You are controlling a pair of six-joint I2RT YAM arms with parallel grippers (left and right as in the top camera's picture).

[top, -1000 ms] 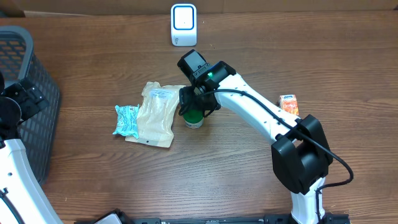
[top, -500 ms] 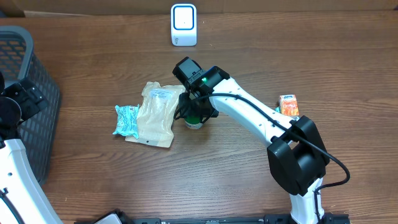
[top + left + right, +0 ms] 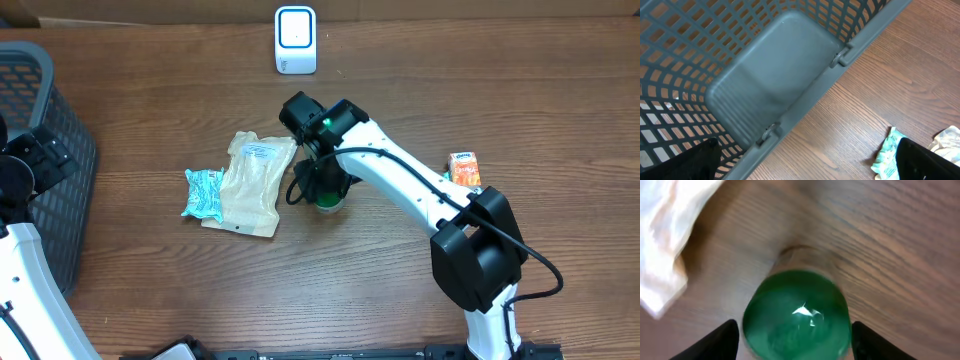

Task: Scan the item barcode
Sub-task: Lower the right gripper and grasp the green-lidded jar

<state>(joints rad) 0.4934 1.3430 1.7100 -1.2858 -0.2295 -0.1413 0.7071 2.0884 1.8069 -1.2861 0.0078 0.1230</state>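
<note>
While my right gripper (image 3: 795, 341) hugs the jar (image 3: 796, 312) from both sides, about half open, the jar stands straight up under me, green lid on top, just beside the bag (image 3: 250, 182). The scanner (image 3: 295, 40) is well apart, farther out from me. My left gripper (image 3: 807, 161) is wide open and empty, by the basket (image 3: 765, 90).

Grey basket (image 3: 80, 150) at nine o'clock; tan pouch (image 3: 252, 185) touching teal packet (image 3: 204, 193); orange carton (image 3: 464, 168) at three o'clock.
</note>
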